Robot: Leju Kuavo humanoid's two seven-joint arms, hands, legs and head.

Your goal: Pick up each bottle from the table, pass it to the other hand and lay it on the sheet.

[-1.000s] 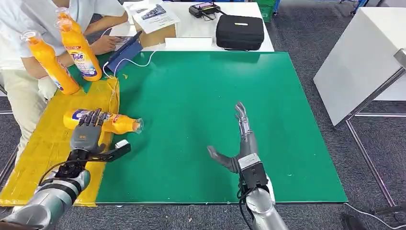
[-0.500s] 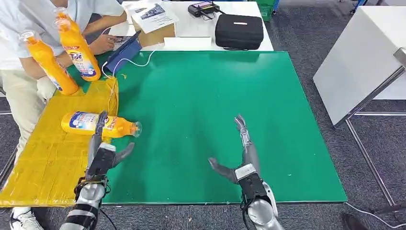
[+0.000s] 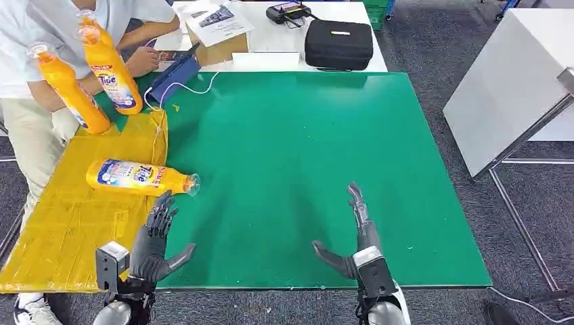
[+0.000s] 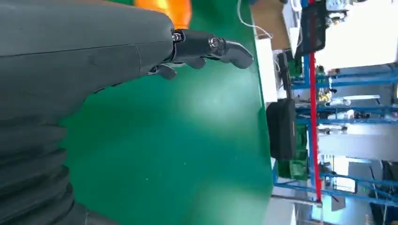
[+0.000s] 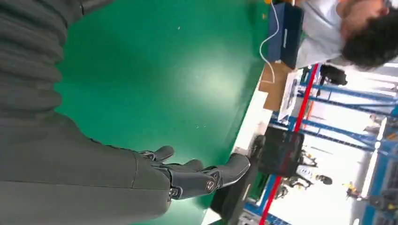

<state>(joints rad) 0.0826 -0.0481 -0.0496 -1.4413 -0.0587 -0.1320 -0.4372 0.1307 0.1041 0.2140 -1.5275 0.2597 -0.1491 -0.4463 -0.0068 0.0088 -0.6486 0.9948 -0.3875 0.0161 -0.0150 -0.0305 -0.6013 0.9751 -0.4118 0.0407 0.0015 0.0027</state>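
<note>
Green-topped desk (image 3: 284,149) fills the view, with a yellow sheet (image 3: 81,210) along its left side. An orange Tide bottle (image 3: 139,177) lies on its side on that sheet, neck poking onto the green. Left robot hand (image 3: 154,240) hovers just below it, fingers spread, holding nothing. Right robot hand (image 3: 355,237) hangs over the green, flat and empty too. Three orange bottles (image 3: 112,68) stand upright by a person (image 3: 40,40).

Both arms come in low from the near edge. The left hand (image 3: 157,245) holds nothing, fingers spread, thumb out. The right hand (image 3: 353,237) also holds nothing, fingers straight forward, thumb apart.
</note>
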